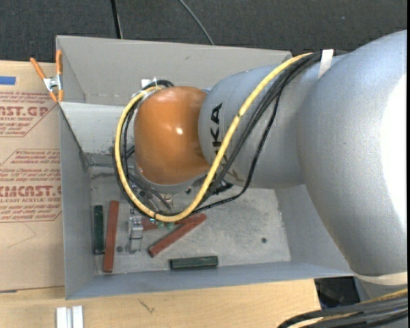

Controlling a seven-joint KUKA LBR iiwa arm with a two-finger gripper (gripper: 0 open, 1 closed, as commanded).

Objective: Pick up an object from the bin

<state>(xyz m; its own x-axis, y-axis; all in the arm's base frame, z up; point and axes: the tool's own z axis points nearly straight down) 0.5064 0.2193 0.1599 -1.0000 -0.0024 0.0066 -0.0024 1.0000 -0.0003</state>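
— What lies in the bin (260, 214)?
— At least five flat sticks, all on the floor toward its left end. A dark green stick (98, 229) lies along the left wall, with a red-brown stick (111, 236) just beside it, nearly parallel.
— And the others?
— A red-brown one lies partly hidden under the cables, and a slanted red-brown stick (177, 236) lies further right. Below it, a dark green bar (193, 262) lies along the lower wall.

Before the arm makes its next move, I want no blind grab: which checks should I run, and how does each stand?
1. Gripper low over the bin's left floor: ok.
2. Slanted red-brown stick lies close beside it: ok.
3. Left red-brown stick and left dark green bar lie apart from it: ok.
4. Anything held: cannot tell; the orange cover hides it.
5. Cables free of the bin wall: cannot tell.
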